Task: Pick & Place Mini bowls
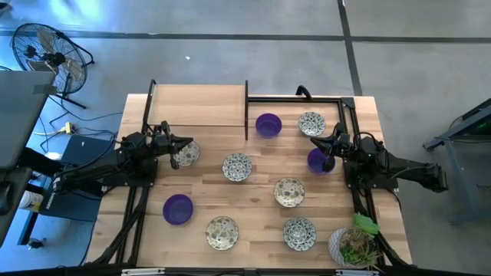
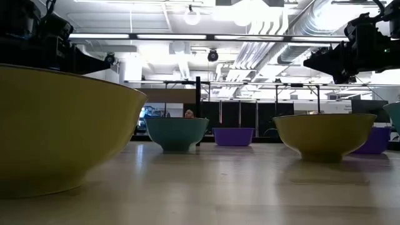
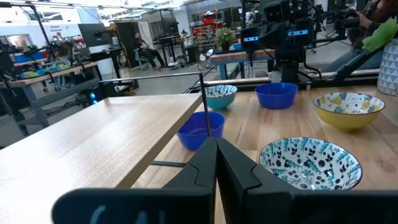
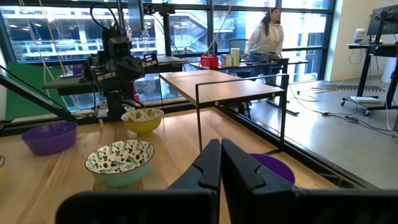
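Both arms poised over the bench, neither holding a mini bowl.

Left gripper (image 1: 186, 143), at nine o'clock on the bench (image 1: 199, 115), hangs above a floral mini bowl (image 1: 185, 154); its wrist view shows the fingers pressed together with nothing between them. A purple mini bowl (image 1: 178, 208) sits at seven o'clock, with floral ones at six (image 1: 222, 232), at centre (image 1: 237, 167), just right of centre (image 1: 289, 192) and at five (image 1: 299, 233). Inside the black frame (image 1: 247, 107) at twelve to one o'clock rest a purple mini bowl (image 1: 268, 125) and a floral one (image 1: 311, 123), judged already placed there. Right gripper (image 1: 322, 146), at two o'clock, also closed and empty, hovers over a purple mini bowl (image 1: 318, 161), likely its next pick. The potted plant (image 1: 354, 244) stands at four o'clock, apart from the work.
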